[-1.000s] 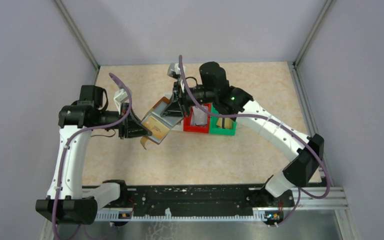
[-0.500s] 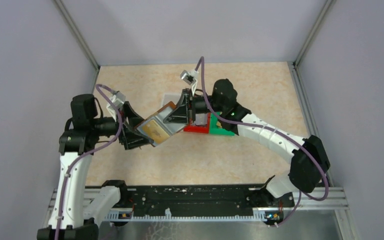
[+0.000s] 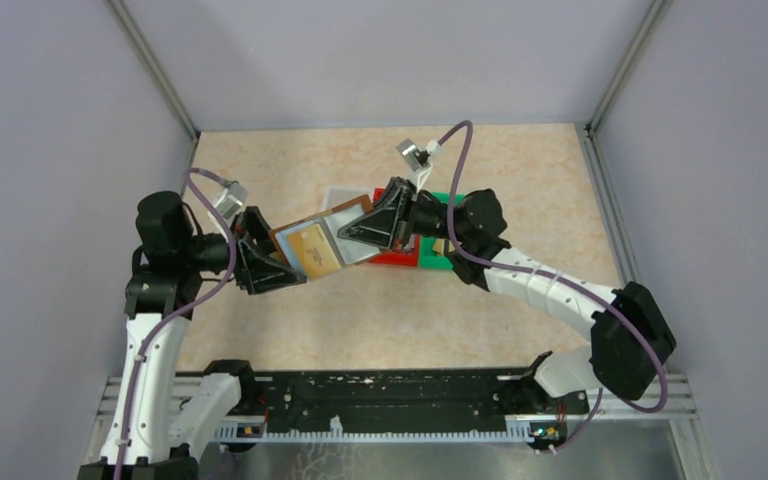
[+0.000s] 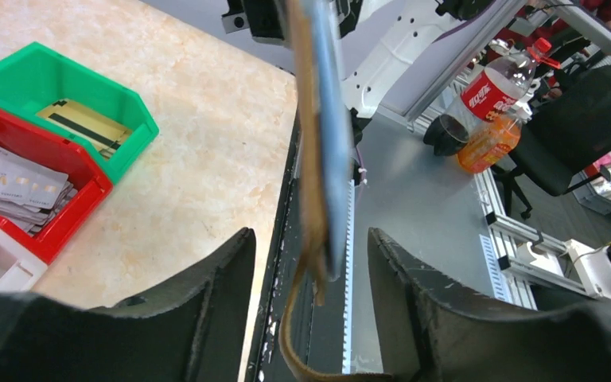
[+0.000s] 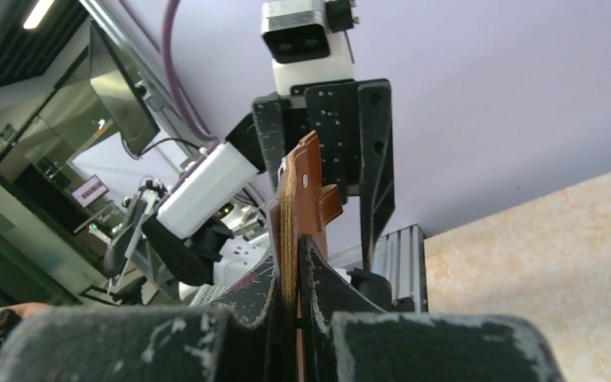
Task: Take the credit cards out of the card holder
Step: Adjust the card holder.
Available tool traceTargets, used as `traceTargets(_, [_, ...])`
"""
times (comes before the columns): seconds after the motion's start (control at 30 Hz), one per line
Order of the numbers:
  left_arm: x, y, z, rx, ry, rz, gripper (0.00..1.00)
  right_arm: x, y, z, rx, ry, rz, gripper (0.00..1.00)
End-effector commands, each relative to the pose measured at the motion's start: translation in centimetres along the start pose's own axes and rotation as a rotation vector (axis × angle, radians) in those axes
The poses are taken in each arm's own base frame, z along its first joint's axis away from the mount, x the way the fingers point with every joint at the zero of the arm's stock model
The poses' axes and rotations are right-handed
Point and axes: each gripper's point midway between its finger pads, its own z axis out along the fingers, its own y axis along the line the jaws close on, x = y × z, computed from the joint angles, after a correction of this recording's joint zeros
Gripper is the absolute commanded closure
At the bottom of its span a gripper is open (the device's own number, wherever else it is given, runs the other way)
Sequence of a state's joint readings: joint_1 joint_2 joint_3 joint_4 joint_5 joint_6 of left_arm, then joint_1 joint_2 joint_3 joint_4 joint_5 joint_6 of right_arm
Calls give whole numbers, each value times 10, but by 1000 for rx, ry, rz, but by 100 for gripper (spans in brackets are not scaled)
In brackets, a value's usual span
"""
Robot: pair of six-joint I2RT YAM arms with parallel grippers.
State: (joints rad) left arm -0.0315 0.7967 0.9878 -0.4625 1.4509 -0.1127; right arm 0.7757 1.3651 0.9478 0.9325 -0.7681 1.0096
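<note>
Two grippers flank the card holder (image 3: pixel 305 245), aloft over the table (image 3: pixel 520 170) with its long axis running between them: the right gripper (image 5: pixel 290 255) clamps its right end, while the left gripper (image 4: pixel 309 236) stands part-open, jaws straddling the left edge without touching.

- brown card holder (image 3: pixel 322 243) is hanging open in mid-air, tilted, showing a gold card (image 3: pixel 312 250) in its clear sleeve
- silvery credit cards (image 4: pixel 16 183) are sitting stacked in the red bin (image 4: pixel 71 216), with another gold one (image 4: pixel 87 123) lying flat in the green bin (image 4: pixel 139 127)
</note>
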Motion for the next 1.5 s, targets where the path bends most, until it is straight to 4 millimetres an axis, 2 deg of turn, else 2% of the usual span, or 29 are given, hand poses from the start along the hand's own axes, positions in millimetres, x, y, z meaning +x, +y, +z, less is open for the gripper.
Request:
traceTargets(0.0, [-2,-12,0,70,6,10,43,-23,39,-6,-109,-103,-59,100])
traceTargets(0.13, [-5,-26,-2,128,18,33,46,-18,41,-8,-137,-97,-41,100])
traceTargets(0.3, [-10,-27,-2,103,10,36,53,-17,40,-8,-142,-98,-34,100])
traceTargets(0.8, [-17,-31,-2,98,5,27,59,-2,37,3,-133,-55,-25,100])
traceTargets(0.97, [-16,-33,-2,106,8,42,73,-2,39,4,-142,-53,-21,100])
traceTargets(1.27, [-16,-39,-3,122,15,65,92,1,39,1,-160,-58,11,100])
traceTargets(1.37, [-17,-39,-3,120,14,62,100,3,40,0,-165,-56,23,85])
traceTargets(1.47, [-17,-38,-3,118,13,57,100,2,37,-3,-140,-47,32,66])
